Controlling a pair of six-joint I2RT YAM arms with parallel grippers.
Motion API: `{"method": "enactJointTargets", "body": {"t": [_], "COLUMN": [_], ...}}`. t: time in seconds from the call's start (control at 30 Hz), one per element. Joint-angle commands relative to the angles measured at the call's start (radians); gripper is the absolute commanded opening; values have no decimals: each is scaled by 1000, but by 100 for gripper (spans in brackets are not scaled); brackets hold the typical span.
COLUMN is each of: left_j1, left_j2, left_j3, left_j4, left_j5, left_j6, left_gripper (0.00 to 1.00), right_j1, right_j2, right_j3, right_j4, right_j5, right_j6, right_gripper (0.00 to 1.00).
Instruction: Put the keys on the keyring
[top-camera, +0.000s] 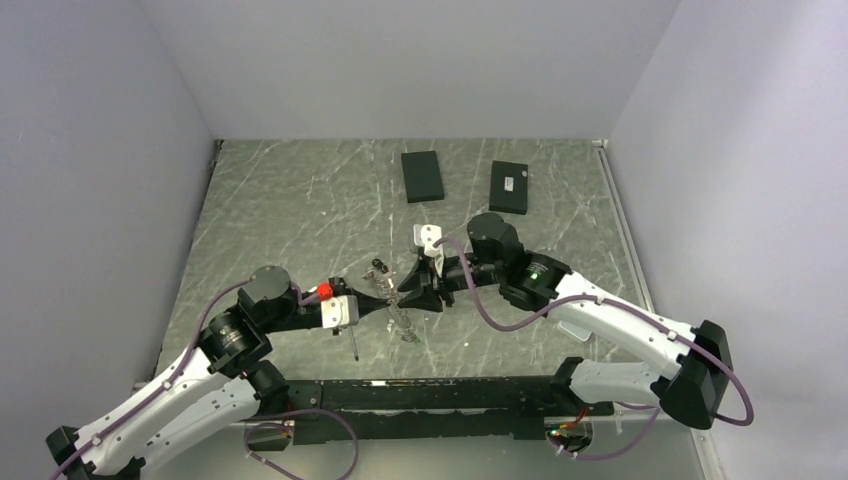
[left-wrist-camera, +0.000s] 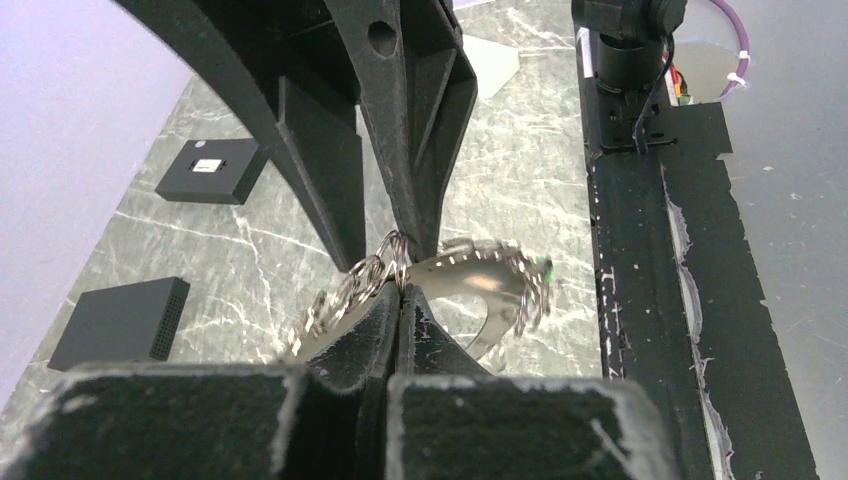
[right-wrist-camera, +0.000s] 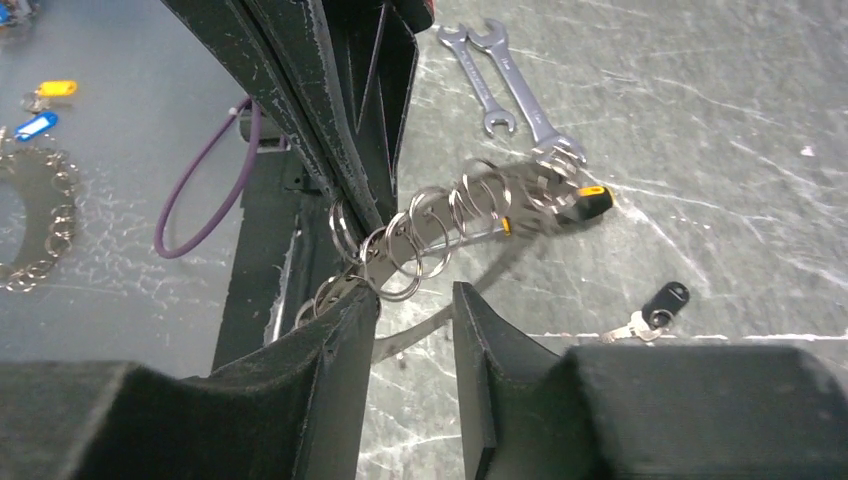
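The keyring (left-wrist-camera: 478, 285) (top-camera: 402, 322) is a curved grey metal loop strung with several small split rings; it hangs above the table between both grippers. My left gripper (left-wrist-camera: 401, 288) is shut on it where the small rings bunch up. My right gripper (right-wrist-camera: 415, 300) is open; the loop (right-wrist-camera: 470, 205) passes between its fingers, and the rings rest against its left finger (right-wrist-camera: 340, 330). In the top view the two grippers meet tip to tip, left (top-camera: 390, 303) and right (top-camera: 406, 292). One silver key with a black head (right-wrist-camera: 660, 300) lies on the table (top-camera: 378, 266).
Two silver wrenches (right-wrist-camera: 500, 80) and a yellow-and-black-handled screwdriver (right-wrist-camera: 590, 200) lie on the marble top below the ring. Two black boxes (top-camera: 422, 176) (top-camera: 509, 186) stand at the back. The black base rail (top-camera: 430, 395) runs along the near edge.
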Motion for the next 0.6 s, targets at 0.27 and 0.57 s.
{"method": "enactJointTargets", "body": {"t": [0.27,0.57], "left_j1": [-2,-1], "left_j2": [-6,-7], "left_j3": [9,8], "left_j4": [75,66], "left_j5": [41,54], "left_j6": [-12,-13], "left_gripper": [0,0], "right_j1": [1,0], "right_j2": [-81,-13], "right_j3": [6,-18], "right_j4": [63,206], "right_j5": [43,119], "right_j6": [-4,140], "right_gripper": [27,29]}}
